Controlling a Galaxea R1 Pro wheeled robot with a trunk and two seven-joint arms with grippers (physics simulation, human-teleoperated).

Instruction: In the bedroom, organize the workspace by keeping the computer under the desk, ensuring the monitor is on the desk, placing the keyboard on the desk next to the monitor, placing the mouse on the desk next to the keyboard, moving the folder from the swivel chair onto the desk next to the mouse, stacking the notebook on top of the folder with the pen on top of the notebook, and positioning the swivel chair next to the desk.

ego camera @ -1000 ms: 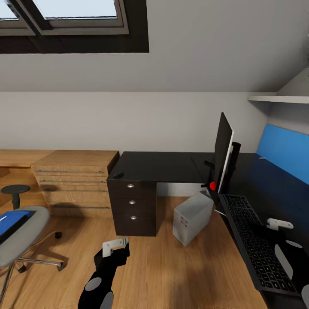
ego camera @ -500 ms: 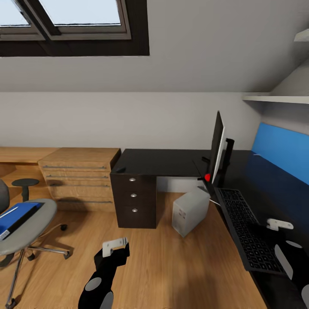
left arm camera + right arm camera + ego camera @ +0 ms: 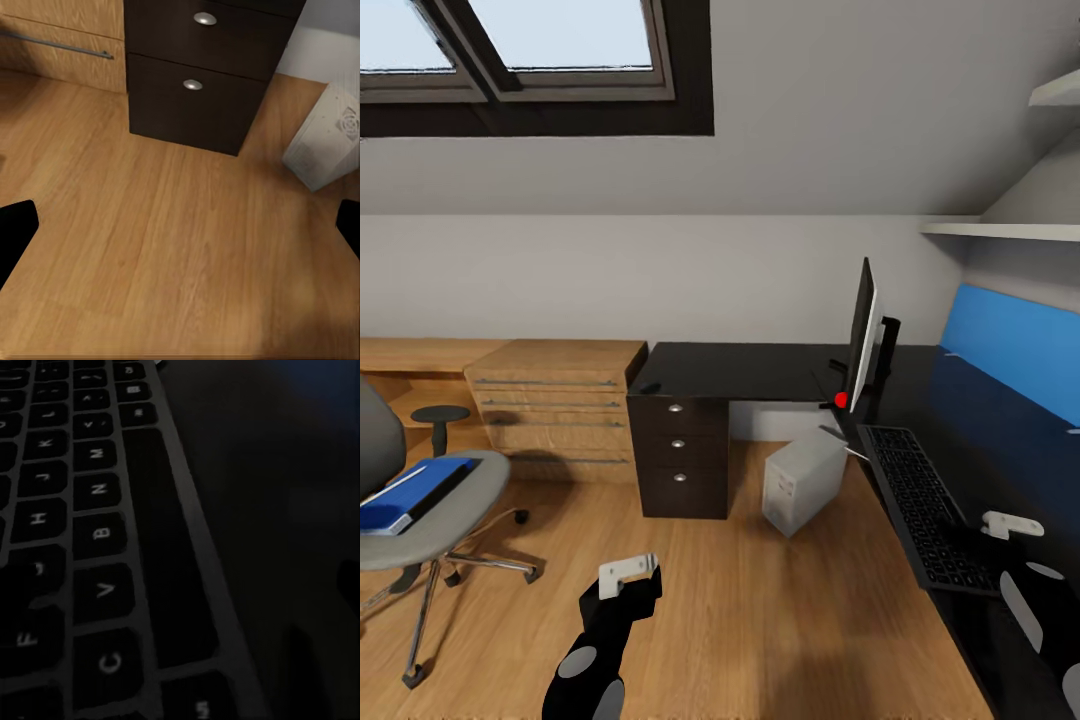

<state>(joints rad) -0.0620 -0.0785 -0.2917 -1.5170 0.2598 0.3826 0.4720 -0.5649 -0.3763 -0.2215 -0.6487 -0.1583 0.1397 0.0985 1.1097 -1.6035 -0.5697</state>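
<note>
Lying on the swivel chair, the folder

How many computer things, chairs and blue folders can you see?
Computer things: 3, the monitor, keyboard and computer
Chairs: 1, the swivel chair
Blue folders: 1, the folder
Total: 5

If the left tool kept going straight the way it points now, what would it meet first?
Most likely the bare wood floor, which lies dead ahead between the left tool's fingertips. The dark drawer unit and the computer sit farther along; depth is hard to judge.
</note>
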